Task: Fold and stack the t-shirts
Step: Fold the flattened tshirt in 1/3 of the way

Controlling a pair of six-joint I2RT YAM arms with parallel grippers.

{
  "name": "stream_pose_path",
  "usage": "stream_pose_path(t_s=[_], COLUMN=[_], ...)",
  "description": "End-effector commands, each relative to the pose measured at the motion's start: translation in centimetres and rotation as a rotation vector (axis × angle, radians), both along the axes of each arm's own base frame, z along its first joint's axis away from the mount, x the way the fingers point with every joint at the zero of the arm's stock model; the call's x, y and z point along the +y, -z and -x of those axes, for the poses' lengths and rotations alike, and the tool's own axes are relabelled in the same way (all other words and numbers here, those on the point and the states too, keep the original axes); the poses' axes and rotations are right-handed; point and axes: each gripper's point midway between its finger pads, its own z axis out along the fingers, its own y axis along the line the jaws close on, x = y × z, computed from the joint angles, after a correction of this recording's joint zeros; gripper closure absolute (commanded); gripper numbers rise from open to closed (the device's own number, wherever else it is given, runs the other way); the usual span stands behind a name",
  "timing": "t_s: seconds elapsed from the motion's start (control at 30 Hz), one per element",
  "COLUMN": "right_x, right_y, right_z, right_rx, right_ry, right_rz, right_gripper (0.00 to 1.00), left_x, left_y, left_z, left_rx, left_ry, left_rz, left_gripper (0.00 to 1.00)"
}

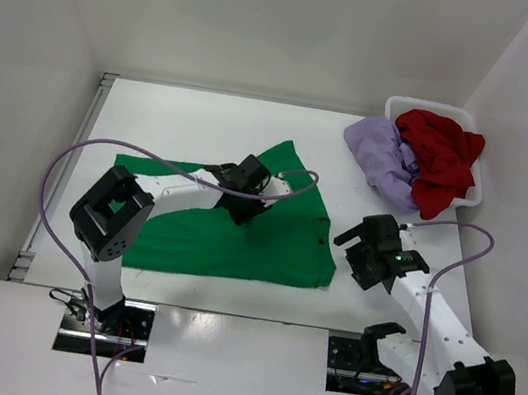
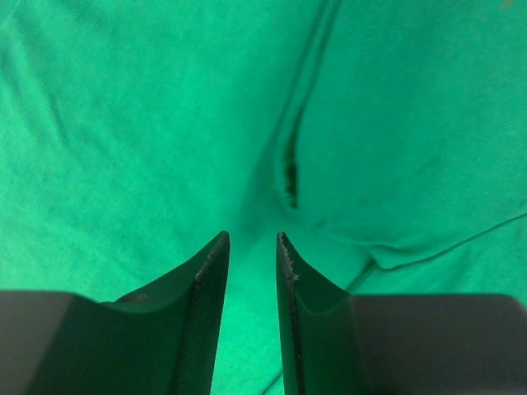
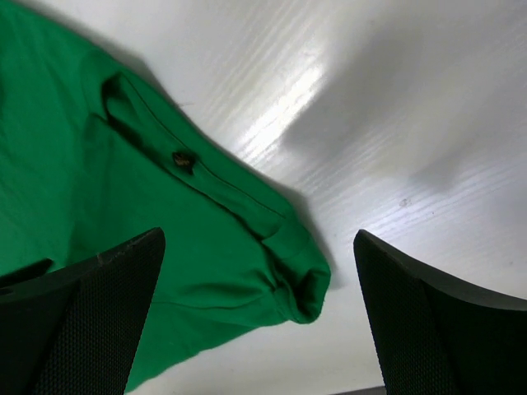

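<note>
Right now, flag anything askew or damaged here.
The pale lavender cloth t-shirt spills over the white plastic lattice basket's rim onto the table. The bright green cloth t-shirt lies creased, with a small dark spot near its edge: hole or stain, unclear.

A white table (image 1: 206, 117) stood enclosed by plain white walls (image 1: 274, 17) ahead of and beside the right gripper (image 1: 364, 237). Just beneath that gripper, the glossy tabletop reflected a bright streak of light (image 3: 284, 107).
</note>
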Motion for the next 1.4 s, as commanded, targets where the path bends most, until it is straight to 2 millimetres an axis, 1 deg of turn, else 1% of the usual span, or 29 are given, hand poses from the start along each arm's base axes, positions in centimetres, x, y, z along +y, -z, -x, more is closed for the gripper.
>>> stream_pose_path(t_s=[0.0,0.07,0.1,0.13,0.17,0.2,0.23,0.27,0.3,0.33,0.37,0.43,0.47,0.53,0.57,0.63,0.67,0.73,0.77,0.8,0.87,0.93,1.0,1.07,1.17,1.2,1.27,1.3,1.37], right_x=[0.6,1.1,1.5,2.7,3.7,3.6,4.5,4.8,5.0,5.4,5.8,6.2,6.3,6.5,6.4,6.6,6.3,5.8,4.8,4.7,4.6,5.1,5.4,5.3,5.4,5.4,5.6,5.7,5.3], right_y=[-0.9,-1.6,-1.2,-1.3,-2.2,-1.3,-1.2,-0.7,-0.1,0.6,1.1,2.2,2.5,2.8,2.8,2.5,2.6,3.1,3.6,3.8,4.2,3.9,4.3,4.5,4.4,4.4,4.6,4.8,5.4], right_z=[-0.4,0.0,0.3,0.9,0.8,2.2,3.0,3.7,4.0,4.5,4.7,5.9,6.4,6.8,7.0,6.8,6.5,5.5,5.0,4.7,4.5,3.8,3.6,3.7,3.5,3.5,3.8,4.0,4.8], right_rx=[-0.005,0.017,0.043,0.049,0.044,0.118,0.122,0.148,0.171,0.199,0.209,0.262,0.281,0.27,0.266,0.23,0.214,0.199,0.212,0.212,0.227,0.222,0.247,0.256,0.256,0.256,0.272,0.285,0.315], right_ry=[-0.028,-0.041,-0.059,-0.125,-0.129,-0.15,-0.196,-0.198,-0.218,-0.232,-0.239,-0.242,-0.226,-0.224,-0.225,-0.201,-0.188,-0.164,-0.134,-0.136,-0.154,-0.174,-0.177,-0.177,-0.186,-0.186,-0.192,-0.195,-0.19], right_rz=[0.074,0.122,0.149,0.177,0.173,0.229,0.269,0.278,0.298,0.278,0.264,0.229,0.211,0.167,0.163,0.124,0.122,0.118,0.119,0.124,0.159,0.165,0.17,0.176,0.18,0.18,0.171,0.168,0.172], right_gripper=[0.0,0.0,0.0,0.0,0.0,0.0,0.0,0.0,0.0,0.0,0.0,0.0,0.0,0.0,0.0,0.0,0.0,0.0,0.0,0.0,0.0,0.0,0.0,0.05,0.19,0.28,0.39,0.52,0.67], left_x=[0.9,2.1,3.0,4.8,6.3,7.8,11.6,13.7,15.7,19.2,21.3,24.5,27.3,29.7,32.1,34.1,35.5,36.4,36.8,37.3,37.6,37.7,38.7,38.9,39.1,39.4,39.7,39.8,39.7], left_y=[-0.9,-2.3,-3.6,-4.3,-5.0,-7.2,-6.8,-7.2,-8.6,-7.5,-7.7,-6.8,-6.3,-5.6,-5.3,-5.2,-4.8,-3.9,-2.9,-2.8,-2.5,-1.8,-1.3,-0.5,-0.6,-0.9,-2.8,-4.0,-5.6], left_z=[-0.9,-1.8,-2.1,-2.5,-2.8,-3.1,-2.9,-2.7,-2.5,-1.7,-0.5,1.3,2.9,5.1,6.7,8.0,9.2,10.3,11.1,11.3,11.4,11.5,11.8,12.0,11.3,11.1,10.0,9.8,9.0], left_rx=[-0.002,-0.021,-0.044,-0.046,-0.069,-0.127,-0.145,-0.174,-0.229,-0.213,-0.203,-0.156,-0.133,-0.09,-0.086,-0.082,-0.065,-0.043,-0.023,-0.019,-0.002,0.026,0.053,0.086,0.069,0.059,0.001,-0.033,-0.072], left_ry=[-0.075,-0.113,-0.136,-0.179,-0.218,-0.258,-0.347,-0.385,-0.439,-0.511,-0.557,-0.633,-0.712,-0.763,-0.814,-0.845,-0.836,-0.8,-0.779,-0.742,-0.725,-0.719,-0.744,-0.742,-0.742,-0.754,-0.789,-0.8,-0.75], left_rz=[0.017,0.01,0.014,0.004,-0.015,0.001,-0.072,-0.111,-0.114,-0.168,-0.197,-0.231,-0.255,-0.288,-0.32,-0.348,-0.387,-0.44,-0.469,-0.495,-0.5,-0.499,-0.507,-0.499,-0.482,-0.48,-0.431,-0.415,-0.398], left_gripper=[0.63,0.63,0.63,0.63,0.63,0.61,0.59,0.53,0.51,0.51,0.49,0.48,0.46,0.41,0.4,0.39,0.37,0.37,0.36,0.36,0.35,0.32,0.32,0.32,0.32,0.32,0.31,0.29,0.29])
